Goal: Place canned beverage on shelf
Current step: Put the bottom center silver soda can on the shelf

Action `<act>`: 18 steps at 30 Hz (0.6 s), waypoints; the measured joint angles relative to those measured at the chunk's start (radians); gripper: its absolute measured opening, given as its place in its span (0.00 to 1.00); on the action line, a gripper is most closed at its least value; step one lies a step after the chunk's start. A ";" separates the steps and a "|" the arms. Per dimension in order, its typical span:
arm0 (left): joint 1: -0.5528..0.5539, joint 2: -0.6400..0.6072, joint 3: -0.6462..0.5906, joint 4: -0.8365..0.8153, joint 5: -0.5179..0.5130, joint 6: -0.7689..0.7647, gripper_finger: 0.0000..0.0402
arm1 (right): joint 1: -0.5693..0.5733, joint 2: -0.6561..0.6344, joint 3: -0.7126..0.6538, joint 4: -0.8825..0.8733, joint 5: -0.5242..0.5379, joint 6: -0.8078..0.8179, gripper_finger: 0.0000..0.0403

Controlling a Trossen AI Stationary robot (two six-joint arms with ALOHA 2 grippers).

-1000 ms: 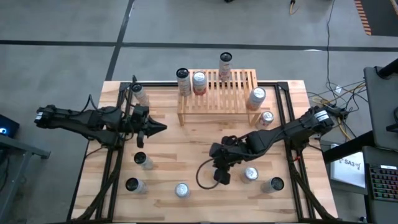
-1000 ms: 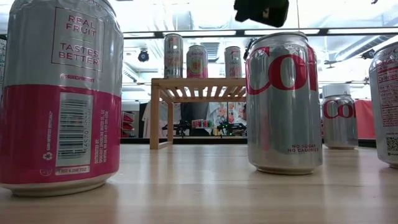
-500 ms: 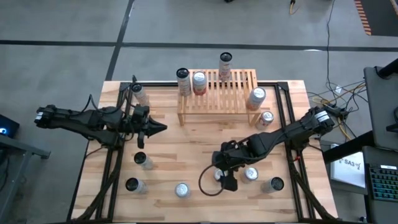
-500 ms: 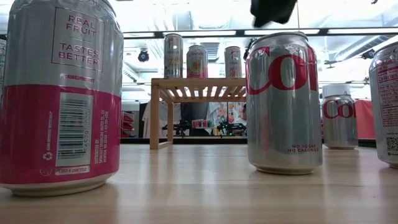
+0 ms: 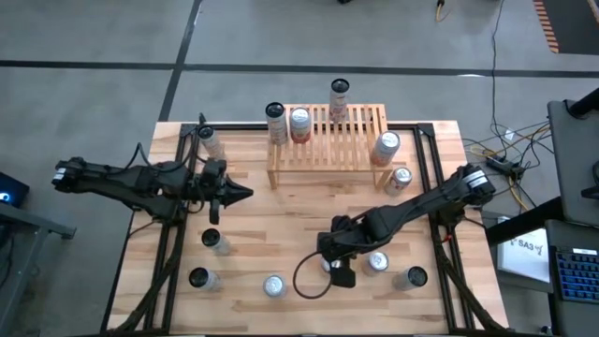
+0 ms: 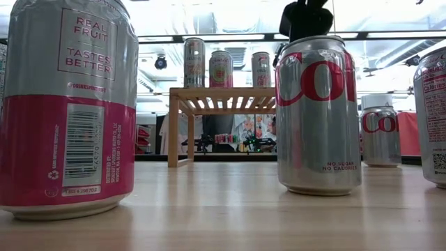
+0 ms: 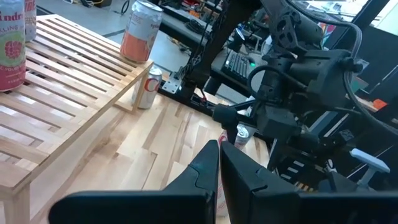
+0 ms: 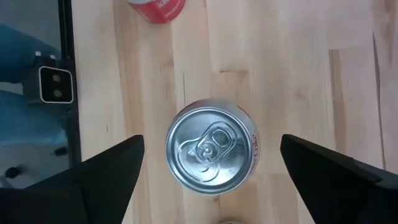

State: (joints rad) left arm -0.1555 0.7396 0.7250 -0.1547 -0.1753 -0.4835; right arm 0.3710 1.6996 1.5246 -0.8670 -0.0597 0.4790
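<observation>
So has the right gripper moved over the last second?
Yes. In the high view the right gripper has shifted toward the table's near edge, away from the shelf, and now hangs open over a silver can.

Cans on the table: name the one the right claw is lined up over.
The silver cola can near the table's front edge, directly beneath the open right claw, between its fingers. Another silver can stands just beside it, outside the claw.
</observation>
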 joint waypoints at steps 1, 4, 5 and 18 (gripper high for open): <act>0.000 0.002 0.000 0.000 0.000 0.000 0.00 | 0.000 0.005 0.000 0.001 0.000 -0.004 0.92; 0.000 0.008 0.000 0.000 0.000 0.000 0.00 | 0.003 0.022 0.000 0.003 0.000 -0.017 0.92; 0.000 0.008 0.000 0.000 0.000 0.000 0.00 | 0.003 0.030 0.000 0.003 0.000 -0.019 0.92; 0.000 0.028 0.000 -0.003 -0.001 0.000 0.00 | 0.010 0.083 -0.002 -0.025 0.000 -0.048 0.92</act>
State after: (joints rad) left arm -0.1555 0.7678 0.7250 -0.1575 -0.1761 -0.4835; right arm 0.3812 1.7830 1.5223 -0.8924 -0.0601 0.4313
